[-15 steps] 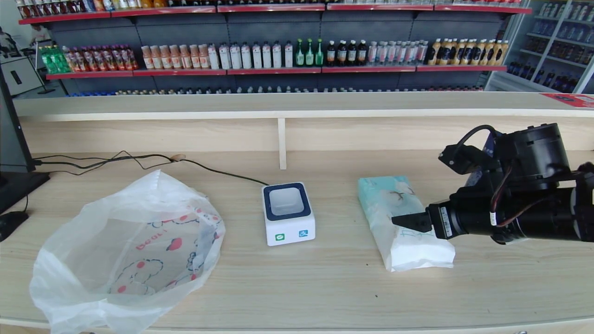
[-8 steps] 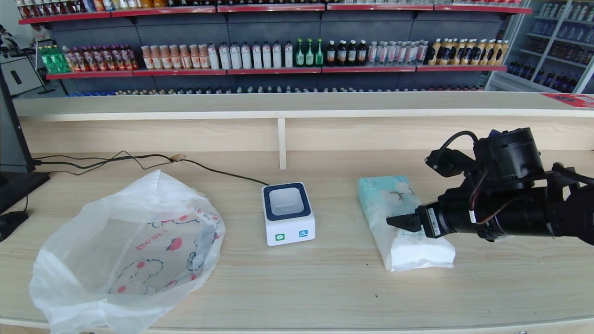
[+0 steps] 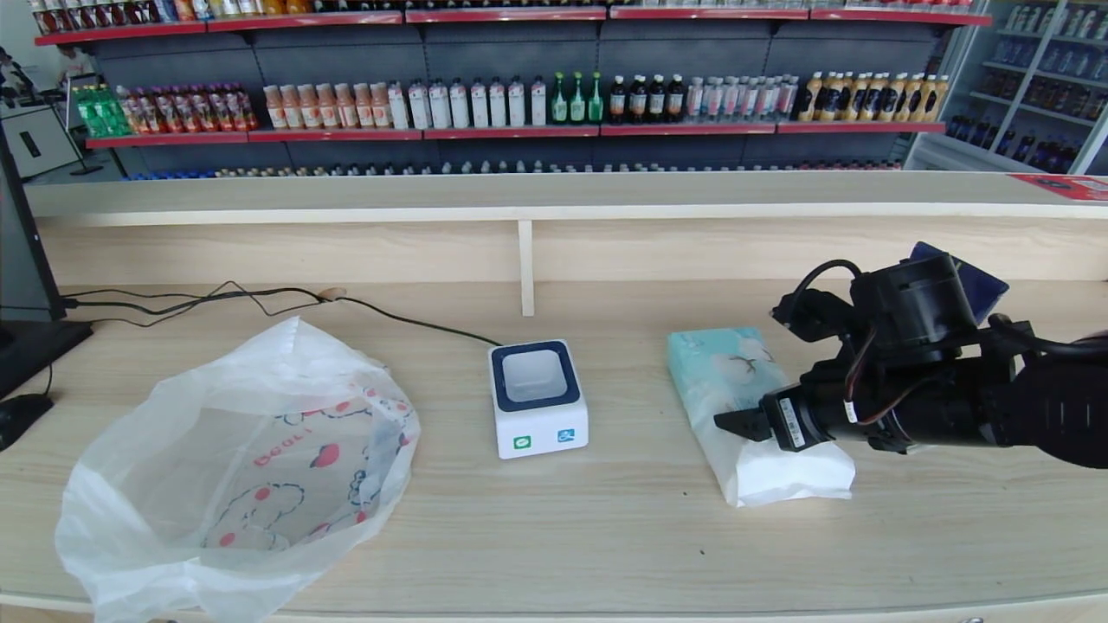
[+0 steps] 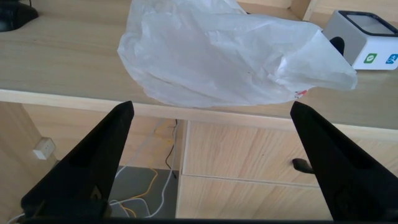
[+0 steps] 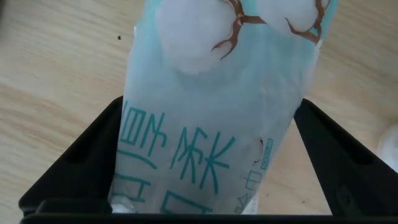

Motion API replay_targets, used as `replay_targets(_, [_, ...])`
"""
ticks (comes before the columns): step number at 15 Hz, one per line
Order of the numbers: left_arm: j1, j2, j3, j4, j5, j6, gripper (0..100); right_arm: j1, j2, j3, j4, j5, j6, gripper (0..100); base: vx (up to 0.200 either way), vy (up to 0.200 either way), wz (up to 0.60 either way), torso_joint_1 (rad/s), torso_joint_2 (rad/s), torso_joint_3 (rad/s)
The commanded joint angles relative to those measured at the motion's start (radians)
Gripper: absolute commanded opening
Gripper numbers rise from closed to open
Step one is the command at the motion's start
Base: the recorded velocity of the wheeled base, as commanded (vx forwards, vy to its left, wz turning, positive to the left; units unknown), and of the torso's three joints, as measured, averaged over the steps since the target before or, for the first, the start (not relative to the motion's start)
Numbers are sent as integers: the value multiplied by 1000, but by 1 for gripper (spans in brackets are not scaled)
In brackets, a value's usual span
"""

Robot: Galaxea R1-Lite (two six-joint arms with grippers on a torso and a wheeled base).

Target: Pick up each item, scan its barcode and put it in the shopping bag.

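A soft tissue pack, teal and white with a cotton print, lies on the wooden counter right of the white barcode scanner. My right gripper sits low over the pack's near half. In the right wrist view the pack lies between the two black fingers, which stand open on either side of it. The clear plastic shopping bag lies open at the counter's left. My left gripper is open and holds nothing, below the counter's front edge, facing the bag.
A dark blue item shows behind the right arm. A cable runs along the back of the counter to the scanner. A raised wooden ledge borders the back. A black monitor base stands at the far left.
My right arm has moved left and down, bringing its gripper lower over the tissue pack. The dark blue item behind it has come into sight. Bag and scanner have not moved.
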Motion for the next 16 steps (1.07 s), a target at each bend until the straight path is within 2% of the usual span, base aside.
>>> replay_targets(1, [-1,0,0,0,0,0,100,10,11,5,0,-1,-2,100,0,0,0,0,0,0])
replay_targets(5, [-1,0,0,0,0,0,100,28,28,-12,0,-35,1,100,0,0,0,0,0,0])
replay_targets(10, [-1,0,0,0,0,0,100,25,85,-94,0,-40,-2,100,0,0,0,0,0,0])
replay_targets(15, [-1,2,0,0,0,0,100,27,129,-94,2,-41,-2,100,0,0,0,0,0,0])
replay_targets(16, [-1,0,0,0,0,0,100,27,131,-96,2,-41,0,0,0,0,0,0,0,0])
